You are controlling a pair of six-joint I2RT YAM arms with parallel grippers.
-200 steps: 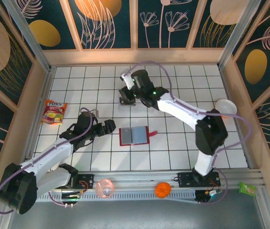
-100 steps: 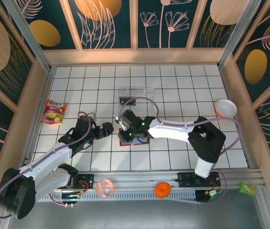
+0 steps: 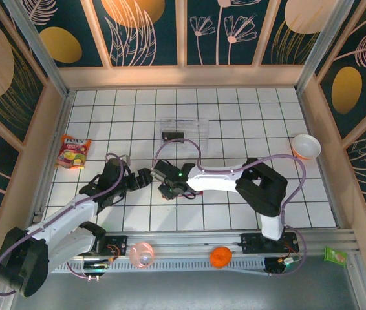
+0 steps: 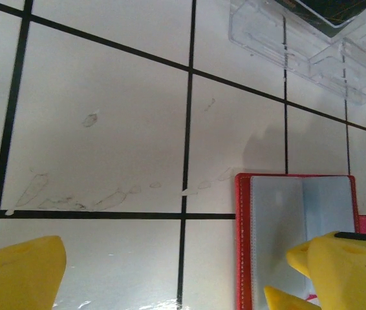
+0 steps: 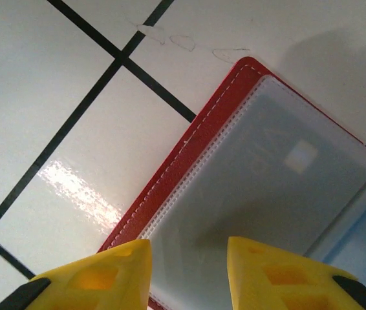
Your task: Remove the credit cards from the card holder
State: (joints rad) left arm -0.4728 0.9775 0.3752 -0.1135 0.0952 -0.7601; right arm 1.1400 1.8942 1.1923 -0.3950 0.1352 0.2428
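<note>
Right wrist view puts your right gripper point(image 5: 189, 271) low over the open card holder point(image 5: 182, 155). Its yellow fingers point(image 5: 92, 281) are parted by a narrow gap, with nothing pinched between them. Just beyond the tips, a credit card point(image 5: 280, 168) with a pale square mark shows through the frosted pocket, tucked inside.

From the left wrist, your left gripper point(image 4: 176, 278) is spread wide and empty above the white tiled table point(image 4: 105, 129). The red holder lies flat and open beside one finger. Farther off, a clear plastic tray point(image 4: 286, 45) carries a dark card point(image 4: 335, 8).

From the top camera, both grippers meet near the table's middle. The right one covers most of the holder and the left is just beside it. Behind them sits the tray, with a snack bag point(image 3: 73, 153) toward the left wall and a bowl point(image 3: 306, 145) at the right.
</note>
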